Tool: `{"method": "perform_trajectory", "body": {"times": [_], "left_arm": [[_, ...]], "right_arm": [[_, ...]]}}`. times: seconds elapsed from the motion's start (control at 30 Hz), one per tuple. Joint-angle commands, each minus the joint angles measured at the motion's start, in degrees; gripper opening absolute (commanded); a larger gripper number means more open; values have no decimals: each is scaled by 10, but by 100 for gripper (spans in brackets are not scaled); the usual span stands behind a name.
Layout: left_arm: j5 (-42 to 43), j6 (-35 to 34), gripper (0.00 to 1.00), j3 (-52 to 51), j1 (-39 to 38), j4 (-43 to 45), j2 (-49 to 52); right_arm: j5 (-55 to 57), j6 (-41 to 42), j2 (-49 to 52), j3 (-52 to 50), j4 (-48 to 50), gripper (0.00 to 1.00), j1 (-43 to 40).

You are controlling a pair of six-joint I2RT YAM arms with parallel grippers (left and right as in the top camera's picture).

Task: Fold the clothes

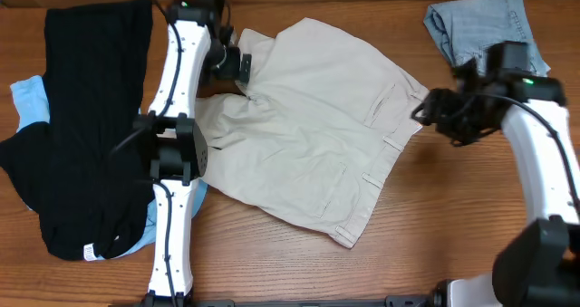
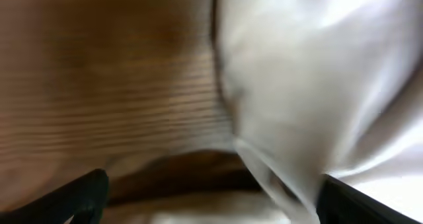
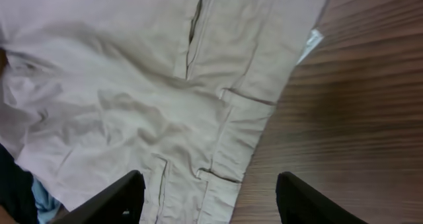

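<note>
You are working with the beige shorts (image 1: 308, 130) lying spread out in the middle of the table (image 1: 435, 235). Their waistband (image 1: 385, 162) is facing the right arm and running diagonally from the far side toward the near edge. Bare wood is showing along the near side between the two arm bases and in a strip to the right of the waistband; this is the widest open room.

The denim shorts (image 1: 476, 26) are lying in the far right corner, apart from the beige shorts. On the left, the black garments (image 1: 86, 117) are covering the table from far to near. The left arm (image 1: 177, 81) is reaching across between them and the leg edge of the beige shorts.

The left gripper (image 1: 231, 65) is standing at the far left part of the beige shorts with its fingers (image 2: 82, 197) spread as wide as they go. A cloth edge is lying between them, unclamped.

The right gripper (image 1: 424, 114) is hovering at the far end of the waistband, jaws partly open and holding nothing. Its fingers (image 3: 115, 201) are framing the waistband from above.

The left wrist view is blurring heavily, so you cannot tell whether those fingertips are touching the cloth. The sky-blue garment (image 1: 32, 99) is mostly hiding under the black garments, and the right wrist is covering part of the denim shorts.
</note>
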Motion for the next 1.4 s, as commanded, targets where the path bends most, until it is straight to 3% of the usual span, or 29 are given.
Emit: {"method": "perform_trajectory", "body": {"times": [0.0, 0.07, 0.4, 0.7, 1.03, 1.37], "left_arm": [[14, -6, 100, 153, -7, -42, -19], [14, -7, 100, 206, -7, -60, -35], [-19, -7, 100, 202, -6, -103, -242], [-20, -22, 100, 192, -6, -103, -387], [-34, -22, 98, 81, -6, -103, -410], [-55, -11, 100, -6, -6, -86, -409]], "right_arm": [[1, 24, 29, 5, -14, 67, 44], [2, 34, 36, 2, -27, 67, 69], [54, 114, -23, -28, -67, 67, 169], [83, 268, -185, -244, -12, 71, 300], [63, 389, -213, -424, 161, 68, 424], [38, 380, -200, -448, 241, 52, 426]]}}
